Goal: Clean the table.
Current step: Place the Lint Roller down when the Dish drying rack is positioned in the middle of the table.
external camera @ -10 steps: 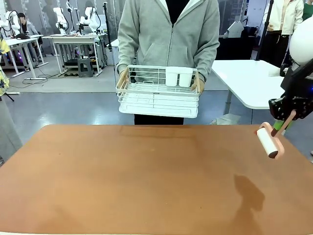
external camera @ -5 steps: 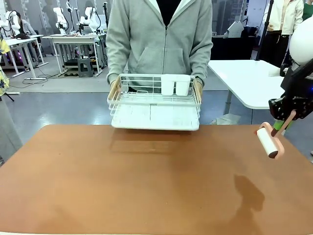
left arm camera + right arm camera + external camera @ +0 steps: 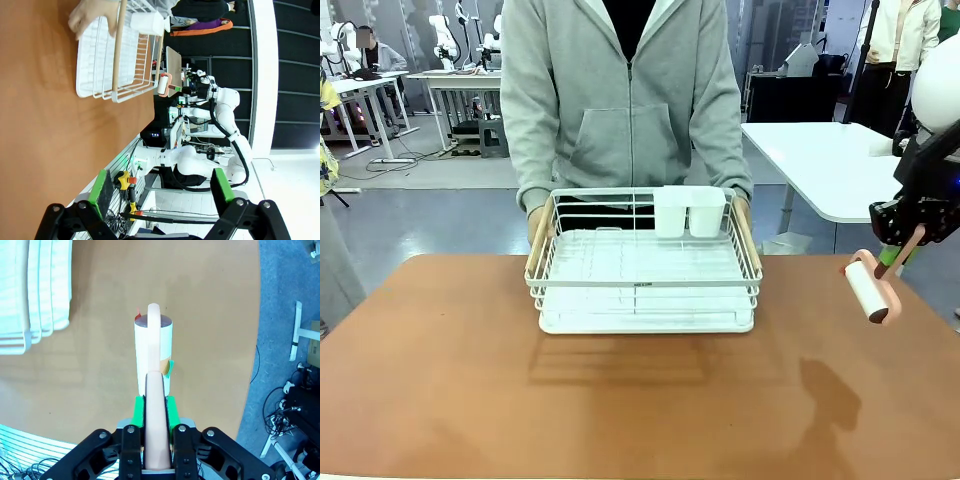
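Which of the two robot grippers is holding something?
The right gripper: its fingers pinch the pink handle of a lint roller. The left gripper stands open and empty.

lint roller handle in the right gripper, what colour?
Pale salmon pink; the lint roller has a white roll. Clearest in the right wrist view, clamped in the right gripper.

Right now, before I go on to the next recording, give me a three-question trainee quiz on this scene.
1. True or false: the right claw is shut on the lint roller.
2. Whose hands hold the dish rack? A) the person's B) the left claw's
3. What do the white cups hang on?

Key: 1 true. 2 A; the left claw is open, away from it. 3 the rack's far rail, over the table.
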Tool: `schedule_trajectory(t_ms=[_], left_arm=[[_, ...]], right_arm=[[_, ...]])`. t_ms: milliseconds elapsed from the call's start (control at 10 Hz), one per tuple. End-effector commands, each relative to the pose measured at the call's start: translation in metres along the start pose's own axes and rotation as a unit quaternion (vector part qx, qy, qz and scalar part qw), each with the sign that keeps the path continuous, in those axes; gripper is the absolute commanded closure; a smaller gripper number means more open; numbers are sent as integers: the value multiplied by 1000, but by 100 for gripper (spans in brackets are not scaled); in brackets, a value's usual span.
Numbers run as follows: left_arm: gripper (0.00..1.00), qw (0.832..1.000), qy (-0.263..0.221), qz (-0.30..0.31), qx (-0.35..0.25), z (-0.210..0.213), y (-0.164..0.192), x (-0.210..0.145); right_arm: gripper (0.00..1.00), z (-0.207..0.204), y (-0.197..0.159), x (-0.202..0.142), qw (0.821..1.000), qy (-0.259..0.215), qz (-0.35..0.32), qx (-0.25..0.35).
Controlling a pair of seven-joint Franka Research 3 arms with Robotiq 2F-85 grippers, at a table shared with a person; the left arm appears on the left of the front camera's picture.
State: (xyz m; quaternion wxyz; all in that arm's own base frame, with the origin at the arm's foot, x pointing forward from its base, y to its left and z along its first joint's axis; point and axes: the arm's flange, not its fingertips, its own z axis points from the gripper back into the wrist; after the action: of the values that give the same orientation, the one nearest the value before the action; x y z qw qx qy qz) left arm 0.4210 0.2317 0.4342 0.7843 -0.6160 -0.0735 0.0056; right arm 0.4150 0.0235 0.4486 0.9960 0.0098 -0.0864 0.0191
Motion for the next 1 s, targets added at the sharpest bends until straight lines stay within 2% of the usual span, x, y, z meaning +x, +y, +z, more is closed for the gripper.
schedule_trajectory(t_ms=[0,900], left_arm=[[0,1000,1,-2,5,2,-1,-2],[0,1000,1,-2,5,2,-1,-2]], right_arm=[[78,5,3,0,1000,1,-12,-15],[78,5,3,0,1000,1,-12,-15]])
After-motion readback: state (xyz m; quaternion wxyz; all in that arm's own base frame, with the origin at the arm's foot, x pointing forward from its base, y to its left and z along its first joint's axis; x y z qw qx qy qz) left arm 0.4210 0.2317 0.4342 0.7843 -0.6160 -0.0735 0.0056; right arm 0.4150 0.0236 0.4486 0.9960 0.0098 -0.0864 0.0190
